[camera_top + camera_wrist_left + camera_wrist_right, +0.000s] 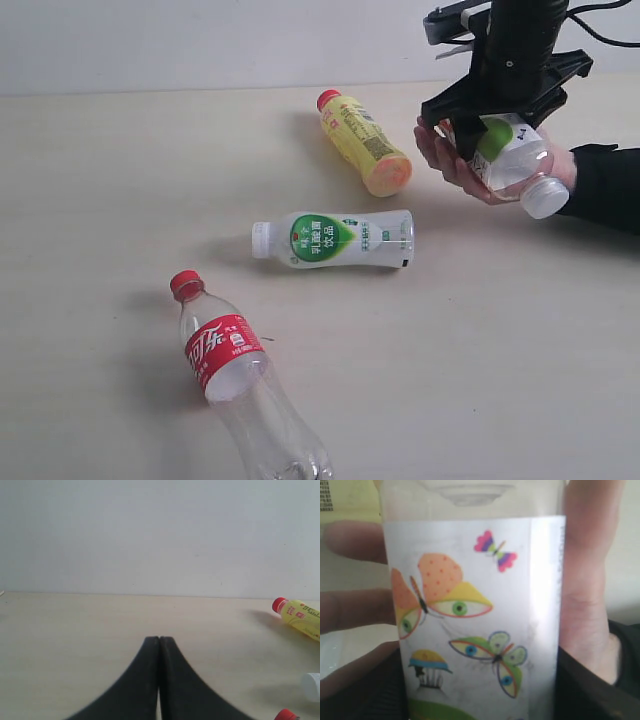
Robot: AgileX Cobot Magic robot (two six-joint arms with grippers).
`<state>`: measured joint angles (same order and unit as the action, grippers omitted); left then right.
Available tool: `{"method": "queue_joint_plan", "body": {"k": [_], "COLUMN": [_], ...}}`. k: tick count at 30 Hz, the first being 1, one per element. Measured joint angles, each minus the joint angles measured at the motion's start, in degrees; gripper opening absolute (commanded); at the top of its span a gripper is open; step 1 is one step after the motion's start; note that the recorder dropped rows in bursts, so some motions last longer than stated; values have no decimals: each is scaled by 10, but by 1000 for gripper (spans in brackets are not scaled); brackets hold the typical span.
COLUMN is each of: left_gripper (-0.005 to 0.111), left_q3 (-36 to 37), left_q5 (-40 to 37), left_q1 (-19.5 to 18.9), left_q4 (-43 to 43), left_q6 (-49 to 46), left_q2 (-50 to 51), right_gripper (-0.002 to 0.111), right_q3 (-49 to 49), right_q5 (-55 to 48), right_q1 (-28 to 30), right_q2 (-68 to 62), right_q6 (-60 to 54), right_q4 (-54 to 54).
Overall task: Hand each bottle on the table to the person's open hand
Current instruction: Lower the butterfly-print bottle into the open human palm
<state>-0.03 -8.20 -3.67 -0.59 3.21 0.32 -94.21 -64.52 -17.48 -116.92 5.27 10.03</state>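
Note:
My right gripper (495,125) is shut on the clear bottle with the white printed label (515,155), holding it in the person's open hand (450,165). In the right wrist view that bottle (475,610) fills the frame, with the hand's fingers (350,607) curled behind it. On the table (120,180) lie the yellow bottle with a red cap (363,143), the white bottle with a green label (335,240) and the clear bottle with a red cap and red label (235,375). My left gripper (159,639) is shut and holds nothing; the yellow bottle (300,616) lies far off to its side.
The person's dark sleeve (610,185) comes in from the right edge. A pale wall (200,40) runs behind the table's far edge. The left wrist view catches the white bottle's cap (311,686) and a red cap (286,715).

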Motion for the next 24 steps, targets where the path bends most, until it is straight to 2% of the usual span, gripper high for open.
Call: {"method": "queue_joint_plan", "body": {"k": [4,8,12,17,24], "left_gripper": [1,1,1,1,1], "left_q3": [0,0,0,0,0], "left_q5": [0,0,0,0,0], "left_q1": [0,0,0,0,0], "left_q4": [0,0,0,0,0], "left_q6": [0,0,0,0,0], "left_q2": [0,0,0,0,0], "right_gripper": [1,8,20,40,59], "right_q3": [0,0,0,0,0], "right_q5": [0,0,0,0,5], "right_q1": [0,0,0,0,0], "right_q2": [-4,-8,-8,-8,-8], "right_q6": [1,1,1,1,1], "right_q4": [0,0,1,1,1]}}
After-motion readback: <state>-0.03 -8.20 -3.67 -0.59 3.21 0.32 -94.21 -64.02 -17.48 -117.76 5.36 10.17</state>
